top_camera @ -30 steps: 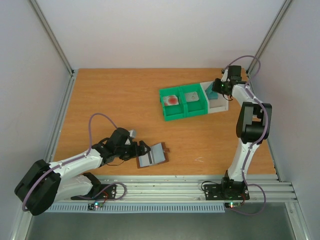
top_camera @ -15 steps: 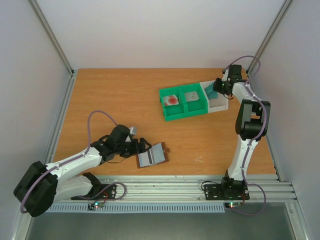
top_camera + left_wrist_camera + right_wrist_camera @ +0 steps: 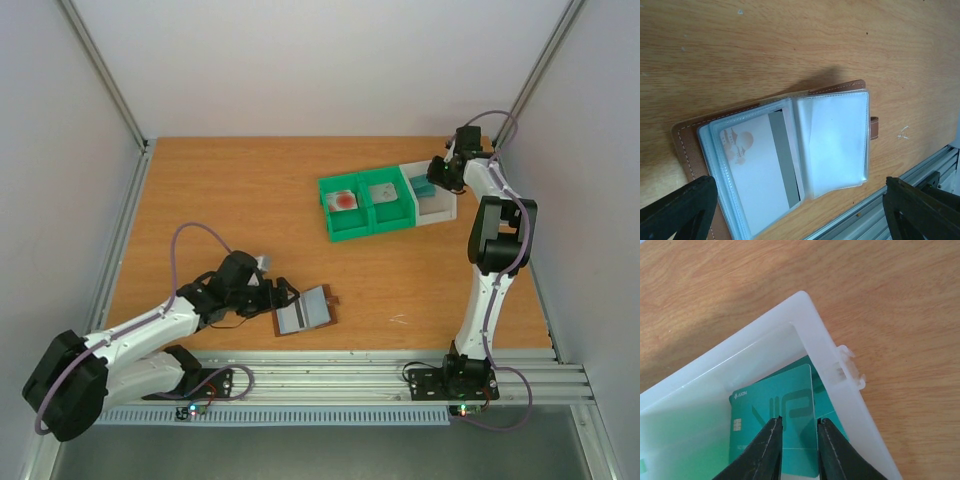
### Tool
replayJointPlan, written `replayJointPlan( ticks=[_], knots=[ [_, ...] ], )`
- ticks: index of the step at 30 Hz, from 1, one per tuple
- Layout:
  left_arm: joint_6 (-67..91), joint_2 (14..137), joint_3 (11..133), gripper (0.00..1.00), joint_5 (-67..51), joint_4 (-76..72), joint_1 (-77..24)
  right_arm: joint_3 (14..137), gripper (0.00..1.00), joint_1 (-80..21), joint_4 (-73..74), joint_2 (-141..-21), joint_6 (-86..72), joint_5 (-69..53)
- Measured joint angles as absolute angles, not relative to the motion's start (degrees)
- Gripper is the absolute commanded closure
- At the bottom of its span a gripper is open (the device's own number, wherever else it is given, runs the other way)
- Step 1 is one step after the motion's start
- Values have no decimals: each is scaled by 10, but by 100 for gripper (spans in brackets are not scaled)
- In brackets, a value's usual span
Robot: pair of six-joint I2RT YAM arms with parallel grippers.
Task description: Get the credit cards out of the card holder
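The card holder (image 3: pixel 305 311) lies open on the tabletop (image 3: pixel 230 200) near the near edge, a little left of centre, its brown cover down and its clear sleeves facing up. The left sleeve holds a pale card with a grey stripe (image 3: pixel 760 175), the right sleeve looks empty, and a small brown tab (image 3: pixel 874 128) sticks out of the right side. The left claw (image 3: pixel 283 297) sits just left of the holder with its jaws spread wide, grasping nothing. At the far right, the right claw (image 3: pixel 798 421) reaches into the white tray (image 3: pixel 810 335). Its fingers stand a narrow gap apart, released over the teal card (image 3: pixel 772 405), which rests in the tray's far part. Just left of the white tray is the green tray (image 3: pixel 370 230). A pale card with a red blot (image 3: pixel 343 199) lies in its left compartment and a grey card (image 3: pixel 383 193) in its right one.
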State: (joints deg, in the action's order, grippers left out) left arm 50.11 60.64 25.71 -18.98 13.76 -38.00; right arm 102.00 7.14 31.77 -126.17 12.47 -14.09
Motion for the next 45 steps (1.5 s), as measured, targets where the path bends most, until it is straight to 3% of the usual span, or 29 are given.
replayJointPlan(
  ticks=[9,18,29,33,45],
  knots=[
    [502,585,257,9,-189,153,-380,1080,65,71,367,-1262,104,-138],
    [508,577,256,12,-197,165,-380,1077,66,70,402,-1254,51,-170],
    [513,577,256,23,-184,210,-380,878,68,29,391,-1064,-6,-209],
    [513,579,256,31,-175,217,-380,801,69,6,389,-989,-15,-225],
    [534,616,255,40,-171,176,-380,681,69,-98,412,-862,-15,-254]
  ],
)
